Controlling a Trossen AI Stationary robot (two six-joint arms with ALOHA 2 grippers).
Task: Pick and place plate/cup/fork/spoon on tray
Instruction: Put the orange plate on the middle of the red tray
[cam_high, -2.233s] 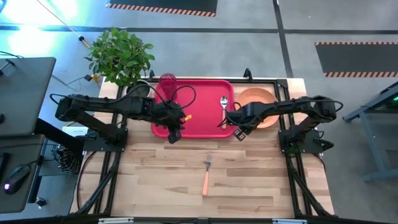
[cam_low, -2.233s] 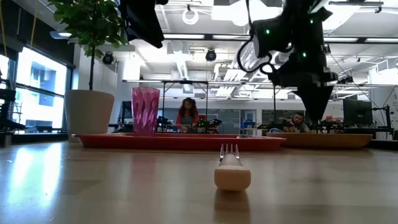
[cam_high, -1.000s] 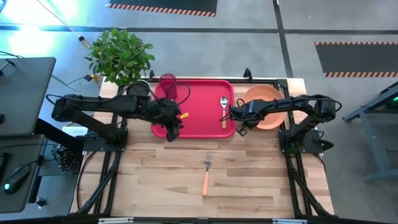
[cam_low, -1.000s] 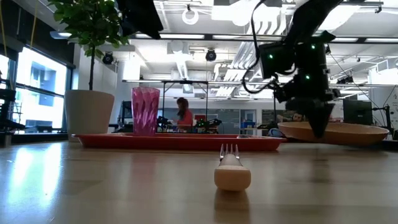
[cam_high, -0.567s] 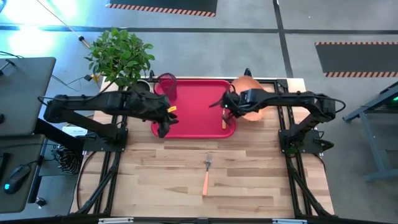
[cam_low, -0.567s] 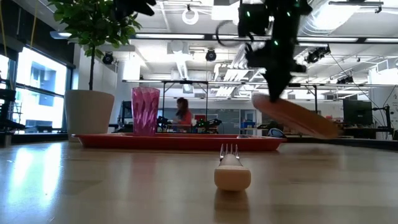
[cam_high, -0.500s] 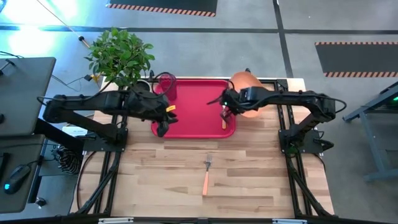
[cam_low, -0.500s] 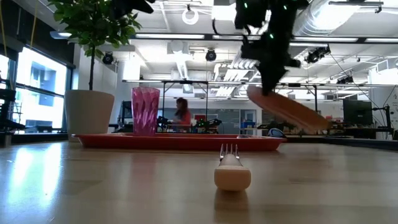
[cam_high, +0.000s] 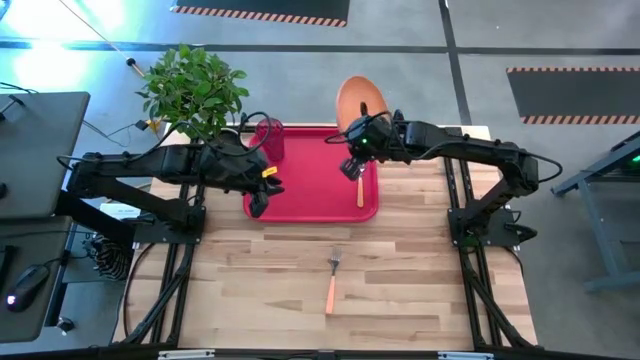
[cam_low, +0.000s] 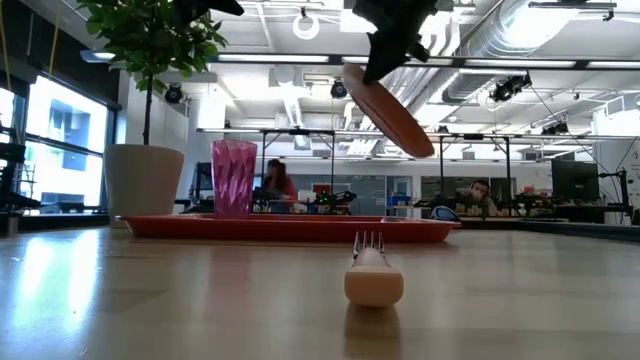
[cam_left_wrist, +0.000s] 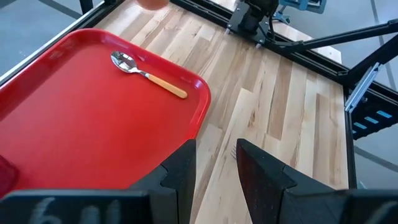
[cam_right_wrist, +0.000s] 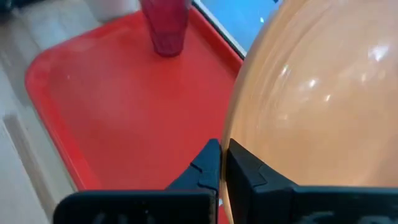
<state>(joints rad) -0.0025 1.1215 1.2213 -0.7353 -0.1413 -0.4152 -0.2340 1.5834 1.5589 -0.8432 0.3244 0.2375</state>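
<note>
Orange plate (cam_high: 360, 99) is held aloft, tilted, clamped in the right hand (cam_high: 352, 168) above the tray (cam_high: 312, 200) at two o'clock; lowering flat is judged next. Left hand (cam_high: 256, 204) hangs parted at eight o'clock.

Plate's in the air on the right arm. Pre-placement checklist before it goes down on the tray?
1. Grip: right gripper shut on the plate at its rim. Ok.
2. Plate attitude: steeply tilted in the low view, well above the tray. Not ok; level it before lowering.
3. Landing spot: the tray's middle is bare; the cup stands at its far left corner, the spoon lies along its right side. Ok, if it goes to the middle.
4. Spoon clearance: the right gripper hangs close by the spoon. Cannot tell whether the plate will clear it.
5. Left gripper: open, empty, over the tray's near left edge. Ok.
6. Fork: on the table nearer the front, off the tray. Not ok yet.
</note>
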